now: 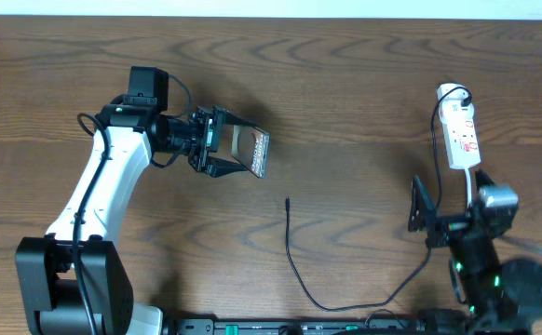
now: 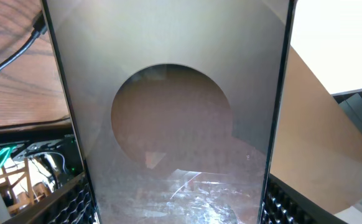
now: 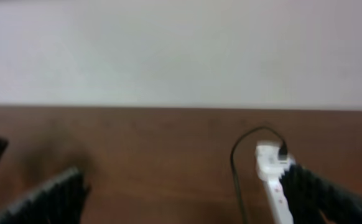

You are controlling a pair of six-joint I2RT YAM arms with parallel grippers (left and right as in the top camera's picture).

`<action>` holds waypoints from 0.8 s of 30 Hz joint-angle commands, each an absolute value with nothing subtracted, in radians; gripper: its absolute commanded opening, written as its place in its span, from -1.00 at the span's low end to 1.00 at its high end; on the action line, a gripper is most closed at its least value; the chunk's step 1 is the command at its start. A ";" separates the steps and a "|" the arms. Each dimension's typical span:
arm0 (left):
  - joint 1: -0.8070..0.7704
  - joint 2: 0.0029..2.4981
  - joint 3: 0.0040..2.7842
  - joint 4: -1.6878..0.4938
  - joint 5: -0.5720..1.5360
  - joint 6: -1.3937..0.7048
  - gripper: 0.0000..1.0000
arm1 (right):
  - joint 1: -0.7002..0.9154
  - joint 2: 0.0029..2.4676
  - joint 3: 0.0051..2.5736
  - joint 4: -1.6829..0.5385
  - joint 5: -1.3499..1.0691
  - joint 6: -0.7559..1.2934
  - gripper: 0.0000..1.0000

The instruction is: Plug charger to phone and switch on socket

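My left gripper (image 1: 217, 141) is shut on the phone (image 1: 251, 152), a flat dark slab held tilted above the table left of centre. In the left wrist view the phone (image 2: 168, 112) fills the frame between the two fingers, with a round mark on its face. The charger's black cable (image 1: 294, 265) lies on the table in the middle, its connector tip (image 1: 288, 199) free and pointing away. The cable runs right and up to the white plug (image 1: 453, 92) in the socket (image 1: 462, 130), a white strip with red marks at the right. My right gripper (image 1: 422, 216) is open and empty below the socket (image 3: 274, 180).
The wooden table's far edge meets a pale wall (image 3: 181, 50). The black cable (image 3: 236, 168) loops beside the strip in the right wrist view. The arm bases stand at the near edge, left (image 1: 61, 279) and right (image 1: 494, 288).
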State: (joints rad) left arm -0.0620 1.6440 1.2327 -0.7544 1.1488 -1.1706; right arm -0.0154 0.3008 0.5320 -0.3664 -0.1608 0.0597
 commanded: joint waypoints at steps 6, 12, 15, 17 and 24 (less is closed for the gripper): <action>-0.062 1.614 1.243 -0.753 1.178 -1.153 -0.85 | -0.009 0.777 0.827 -0.547 -0.229 0.047 0.99; -0.062 1.614 1.243 -0.754 1.173 -1.153 -0.85 | -0.009 1.111 1.051 -0.659 -0.371 0.047 0.99; -0.062 1.614 1.243 -0.753 1.165 -1.153 -0.85 | -0.009 1.263 1.144 -0.702 -0.483 0.047 0.98; -0.062 1.614 1.243 -0.753 1.161 -1.153 -0.85 | -0.009 1.356 1.190 -0.722 -0.567 0.046 0.99; -0.062 1.614 1.243 -0.753 1.136 -1.153 -0.85 | -0.009 1.617 1.238 -0.720 -0.848 -0.012 0.98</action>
State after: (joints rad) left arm -0.0620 1.6432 1.2327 -0.7540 1.1301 -1.1706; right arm -0.0154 1.5494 1.2171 -0.7181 -0.6521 0.0402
